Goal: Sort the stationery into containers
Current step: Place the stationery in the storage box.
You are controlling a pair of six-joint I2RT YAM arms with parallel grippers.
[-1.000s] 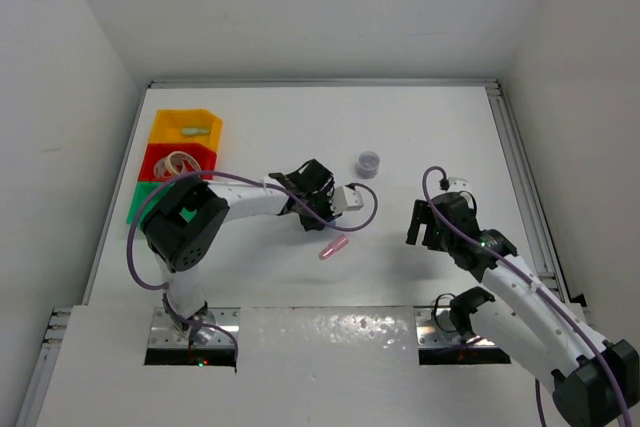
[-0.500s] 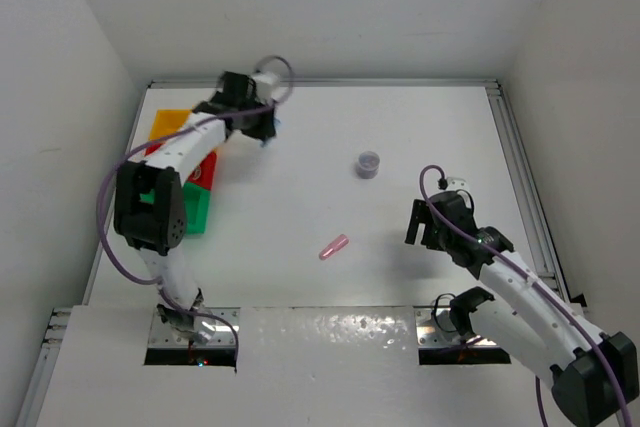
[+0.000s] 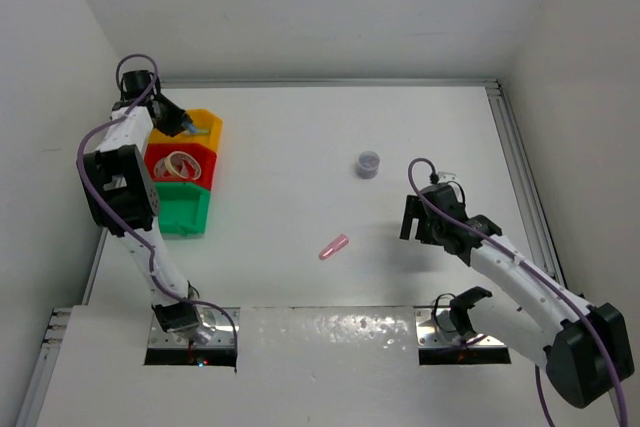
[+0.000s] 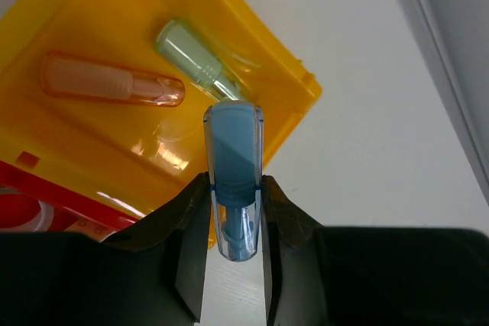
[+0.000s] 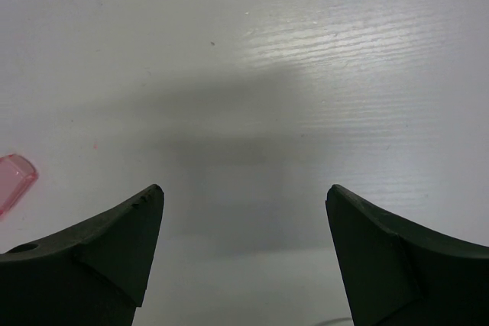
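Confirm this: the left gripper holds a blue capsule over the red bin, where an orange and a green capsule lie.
Wrong bin. In the left wrist view the left gripper holds the blue capsule over the yellow bin, where the orange capsule and green capsule lie.

White table (image 3: 300,147), matte, with a fine streaked grain in the right wrist view. Plain white walls box it in: left wall (image 3: 60,67), back wall (image 3: 300,7), right wall (image 3: 580,67). Grey metal rail (image 3: 519,177) runs along the table's right edge, and a thinner strip (image 3: 320,82) along the back edge. Glossy white panel (image 3: 330,332) at the near edge shows glare spots. Light is even and diffuse, with soft blurry shadows on the table.
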